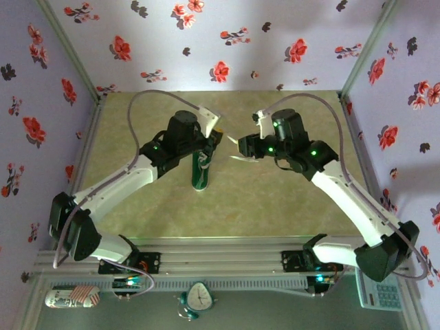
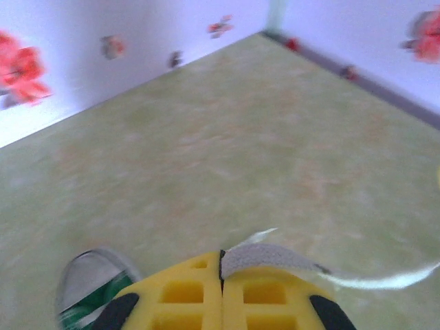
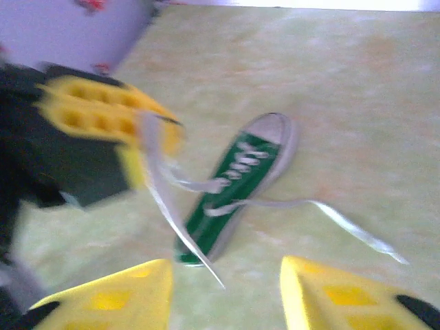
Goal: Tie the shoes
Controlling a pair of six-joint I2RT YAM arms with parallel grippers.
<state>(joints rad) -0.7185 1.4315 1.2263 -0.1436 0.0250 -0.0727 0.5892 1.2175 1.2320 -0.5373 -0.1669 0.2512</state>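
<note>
The dark green shoe (image 1: 201,172) with white toe cap lies on the table below my left gripper (image 1: 215,141). Seen from the right wrist, the shoe (image 3: 240,182) points its toe away. My left gripper (image 2: 221,258) is shut on one white lace (image 2: 275,260), whose free end trails off to the right. From the right wrist view, that lace (image 3: 157,180) rises slack from the eyelets to the left gripper's yellow fingers (image 3: 103,113). The other lace (image 3: 344,218) lies loose on the table to the right. My right gripper (image 3: 227,278) hangs open to the right of the shoe, holding nothing.
Floral walls (image 1: 227,41) close the green table (image 1: 275,206) on three sides. Beyond the near rail lie a can (image 1: 71,297), a small clock (image 1: 199,297) and a keypad device (image 1: 380,294).
</note>
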